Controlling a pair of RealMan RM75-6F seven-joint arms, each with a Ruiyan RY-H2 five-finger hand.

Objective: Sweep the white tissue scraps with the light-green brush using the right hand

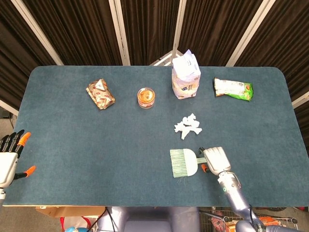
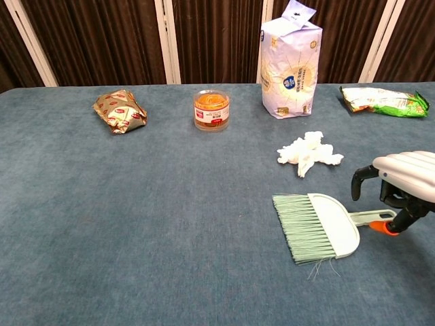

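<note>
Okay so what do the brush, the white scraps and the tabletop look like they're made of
Brush: seemingly moulded plastic, smooth matte pale body and handle, with fine light-green synthetic-looking bristles.
White scraps: soft crumpled tissue paper, torn and creased.
Tabletop: apparently covered in blue-grey felt or short-pile fabric, with a dull, slightly fuzzy surface without glare.

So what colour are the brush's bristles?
Light green; the brush bristles show best in the chest view.

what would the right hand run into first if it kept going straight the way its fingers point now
Most likely the light-green brush. The right hand points left along the brush's handle, with its fingertips already over that handle, so the brush head lies straight ahead. Whether the fingers touch the handle yet is unclear. The white tissue scraps lie off that line.
</note>
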